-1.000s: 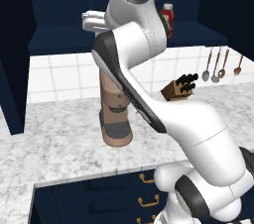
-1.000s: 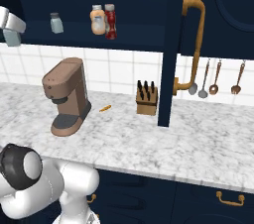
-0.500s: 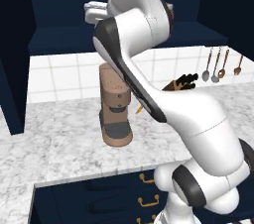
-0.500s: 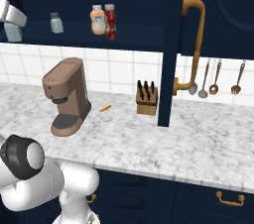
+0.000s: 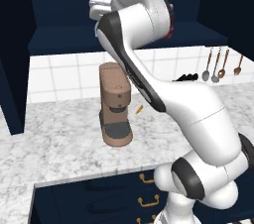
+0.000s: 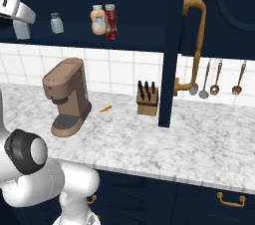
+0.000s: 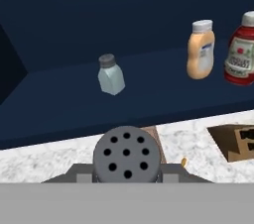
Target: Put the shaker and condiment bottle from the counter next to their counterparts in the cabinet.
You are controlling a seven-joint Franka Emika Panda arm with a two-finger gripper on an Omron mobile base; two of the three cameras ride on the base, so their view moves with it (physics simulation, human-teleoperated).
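Observation:
My gripper (image 6: 19, 19) is shut on the shaker (image 6: 21, 30), held high at the left end of the cabinet (image 6: 144, 43) shelf. In the hand view the held shaker's dark cap with holes (image 7: 127, 156) sits between the fingertips of the gripper (image 7: 127, 174). On the shelf ahead stand the twin shaker (image 7: 110, 74), the orange-tan bottle (image 7: 200, 49) and, right beside it, the red condiment bottle (image 7: 241, 49). From the right base the twin shaker (image 6: 57, 23), orange-tan bottle (image 6: 98, 20) and condiment bottle (image 6: 111, 21) show in the same order. The counter (image 6: 199, 134) lies below.
A brown coffee machine (image 6: 66, 97) stands on the counter under the shelf, with a small orange piece (image 6: 104, 109) and a knife block (image 6: 147, 98) to its right. Utensils (image 6: 214, 79) hang on the tiled wall. A navy cabinet side panel (image 6: 167, 50) reaches down to the counter.
The hand with the shaker has risen a little and moved closer to the shelf. The arm's upper links have swung. The bottles and the twin shaker have stayed put.

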